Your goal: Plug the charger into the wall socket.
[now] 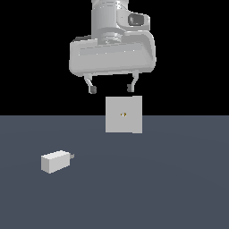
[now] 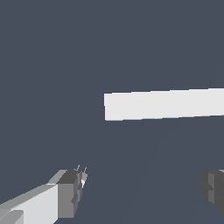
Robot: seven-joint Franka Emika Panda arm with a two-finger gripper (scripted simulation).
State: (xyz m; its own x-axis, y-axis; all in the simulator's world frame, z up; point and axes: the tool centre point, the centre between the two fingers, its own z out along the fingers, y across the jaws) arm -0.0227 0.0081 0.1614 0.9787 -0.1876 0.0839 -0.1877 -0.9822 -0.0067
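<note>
Charger (image 1: 56, 161), a small off-white block with short grey prongs, lies on the dark floor (image 1: 179, 188) toward the exterior view's left, well apart from the upright wall socket (image 1: 124, 114), our gripper (image 1: 111, 88) spread empty above; the wrist view shows us the socket's pale edge (image 2: 164, 104) beyond one fingertip (image 2: 70, 192).

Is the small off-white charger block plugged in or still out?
Out: the charger lies on the floor, apart from the upright grey socket plate.
</note>
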